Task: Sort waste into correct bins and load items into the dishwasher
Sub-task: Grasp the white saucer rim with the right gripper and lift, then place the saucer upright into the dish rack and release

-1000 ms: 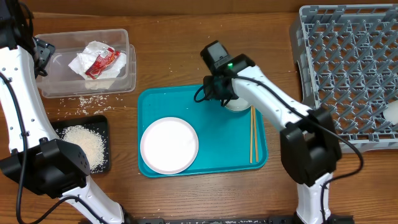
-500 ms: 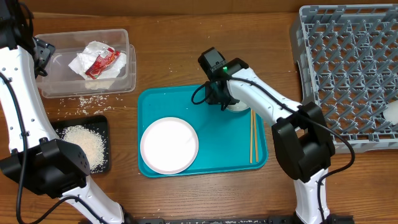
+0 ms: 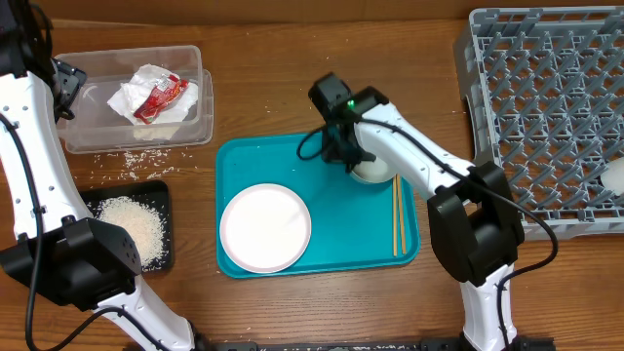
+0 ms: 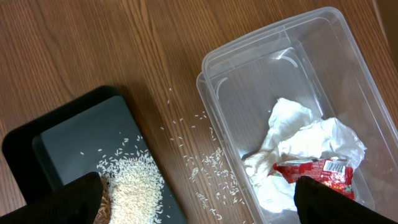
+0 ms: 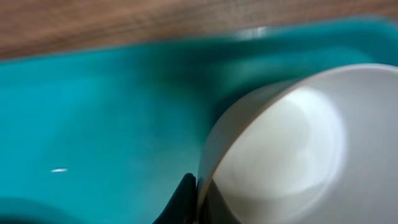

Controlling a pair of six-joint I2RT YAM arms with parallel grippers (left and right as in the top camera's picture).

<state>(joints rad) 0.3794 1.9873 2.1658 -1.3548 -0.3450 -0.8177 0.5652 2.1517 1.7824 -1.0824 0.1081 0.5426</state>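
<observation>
Closure is the change: over the last second the right gripper (image 5: 194, 199) has gone from part-spread to pinched on the rim of the white cup (image 3: 374, 168). One finger sits inside the wall and one outside, as the right wrist view shows. The cup lies tilted near the far right corner of the teal serving tray (image 3: 292, 156) and has barely shifted. To my eye the grasp is now made. The next step would be a lift and carry to the dish rack (image 3: 546, 107) at the right edge of the tabletop.

Also on that tray are the white plate (image 3: 265, 227) at its front left and the chopsticks (image 3: 396, 214) along its right edge. Neither is loaded yet. Something white shows at the rack's right edge, but I cannot tell what it is.

The left gripper (image 4: 199, 202) is unchanged, with its fingers spread wide and holding nothing. It hovers over the tabletop's left side between the black tray (image 4: 62, 143), which holds rice (image 4: 134, 190), and the clear tub (image 4: 249, 62). The tub contains the crumpled napkins (image 4: 298, 137) and the red wrapper (image 4: 314, 174). Stray grains (image 4: 205, 162) lie on the wood between the two bins.

The only print visible is a white patch with barcode-like marks on the wrapper, and it is too small to read. No brand can be made out anywhere.
</observation>
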